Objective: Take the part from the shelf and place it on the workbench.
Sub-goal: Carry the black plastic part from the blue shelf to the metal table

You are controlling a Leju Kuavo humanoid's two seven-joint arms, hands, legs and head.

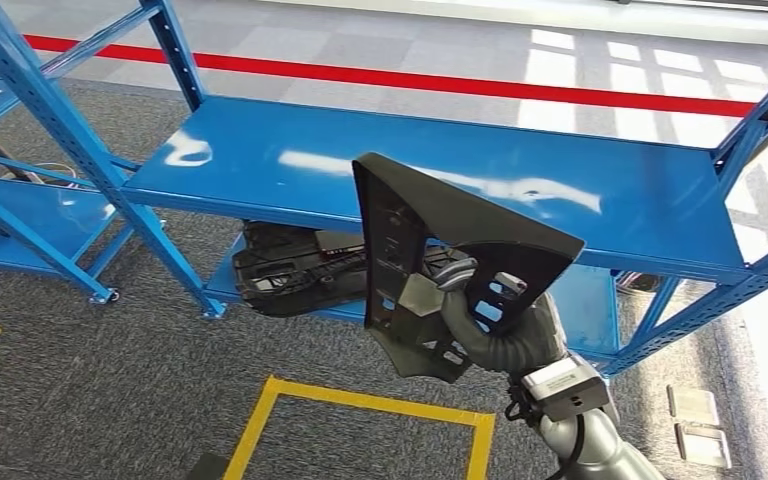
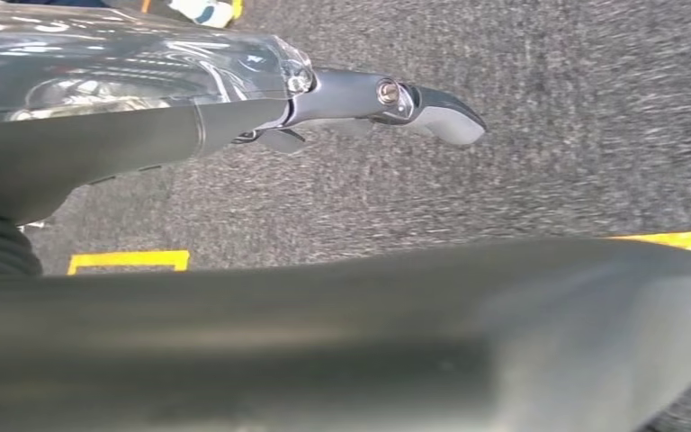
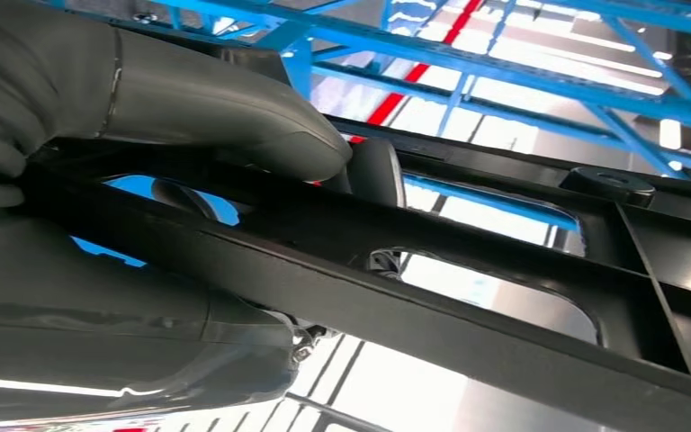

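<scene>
My right hand (image 1: pixel 480 310) grips a dark grey, fin-shaped plastic part (image 1: pixel 430 230) and holds it upright in front of the blue shelf (image 1: pixel 440 170). Its fingers pass through the openings in the part's ribbed inner side. In the right wrist view the thumb (image 3: pixel 234 108) presses over a black bar of the part (image 3: pixel 468 297), with the blue shelf frame (image 3: pixel 504 63) behind. A second black part (image 1: pixel 290 268) lies on the lower shelf level. My left hand (image 2: pixel 324 108) hangs above grey carpet with a finger stretched out and nothing in it.
The shelf's top board is bare and glossy. A second blue rack (image 1: pixel 20 190) stands at the left. Yellow floor tape (image 1: pixel 360 405) marks a square on the grey carpet in front of the shelf. A red line (image 1: pixel 460 82) runs along the floor behind.
</scene>
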